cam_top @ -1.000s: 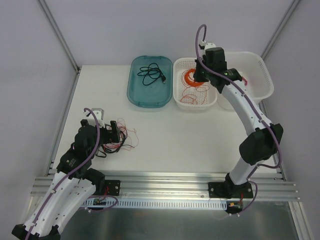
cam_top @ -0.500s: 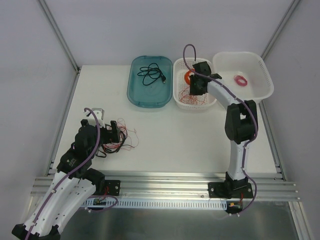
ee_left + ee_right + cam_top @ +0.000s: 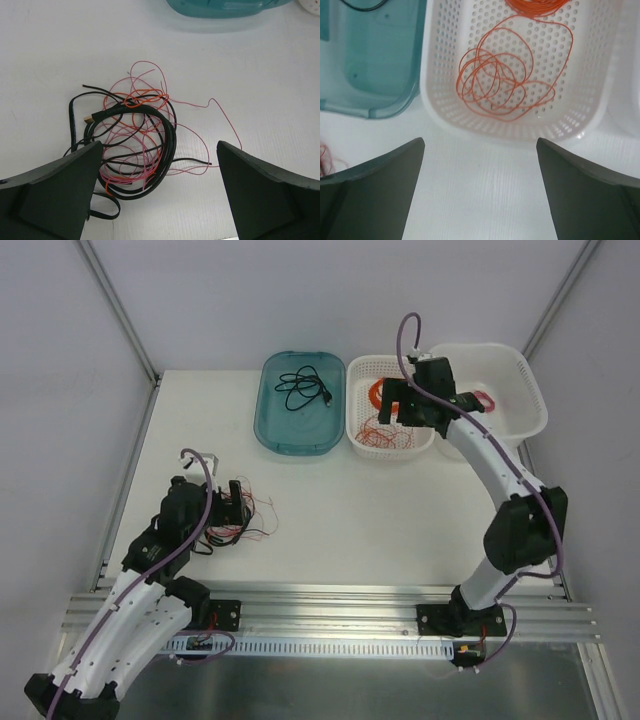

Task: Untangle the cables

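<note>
Right pincer (image 3: 480, 142) just popped wide open over the white basket (image 3: 440, 107), loose orange wire (image 3: 502, 82) lying inside, so that strand looks done. Left pincer (image 3: 160, 170) hangs wide over the cables (image 3: 132, 140), tangled on the tabletop (image 3: 250, 65).

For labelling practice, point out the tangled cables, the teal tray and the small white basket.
tangled cables (image 3: 135, 145): left wrist view, middle of clump.
teal tray (image 3: 295, 432): top view, bare part of floor.
small white basket (image 3: 440, 75): right wrist view, left wall.

Left arm (image 3: 150, 570) folded low near its base, left gripper (image 3: 157, 150) aimed down, jaws spread wide. Right arm (image 3: 490, 455) stretched far forward, right gripper (image 3: 480, 145) spread wide too, holding nothing.
</note>
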Controlling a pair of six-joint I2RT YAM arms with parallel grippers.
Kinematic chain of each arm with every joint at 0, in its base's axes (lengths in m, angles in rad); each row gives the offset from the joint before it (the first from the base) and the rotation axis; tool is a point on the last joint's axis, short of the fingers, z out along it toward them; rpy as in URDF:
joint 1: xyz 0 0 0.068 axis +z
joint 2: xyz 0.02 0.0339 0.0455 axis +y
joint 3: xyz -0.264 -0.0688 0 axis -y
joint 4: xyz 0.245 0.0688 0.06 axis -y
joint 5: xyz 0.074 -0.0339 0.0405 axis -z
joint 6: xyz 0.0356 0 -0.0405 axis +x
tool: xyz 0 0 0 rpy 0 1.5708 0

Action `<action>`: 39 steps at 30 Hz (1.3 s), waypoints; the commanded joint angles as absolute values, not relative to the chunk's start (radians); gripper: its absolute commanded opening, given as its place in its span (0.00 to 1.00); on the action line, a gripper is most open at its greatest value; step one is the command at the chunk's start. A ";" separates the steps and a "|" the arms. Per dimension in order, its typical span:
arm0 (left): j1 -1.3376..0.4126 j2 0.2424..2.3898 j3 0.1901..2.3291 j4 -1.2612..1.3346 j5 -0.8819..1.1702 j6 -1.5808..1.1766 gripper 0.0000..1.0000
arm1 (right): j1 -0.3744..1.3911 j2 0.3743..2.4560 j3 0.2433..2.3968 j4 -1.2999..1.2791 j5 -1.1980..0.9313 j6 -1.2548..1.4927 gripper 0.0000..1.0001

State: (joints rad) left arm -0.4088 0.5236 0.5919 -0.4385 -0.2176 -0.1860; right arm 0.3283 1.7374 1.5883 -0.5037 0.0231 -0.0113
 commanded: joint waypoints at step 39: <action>-1.066 1.550 1.020 -0.295 0.078 -0.468 0.98 | 0.466 0.741 0.959 -0.683 -0.109 0.020 0.99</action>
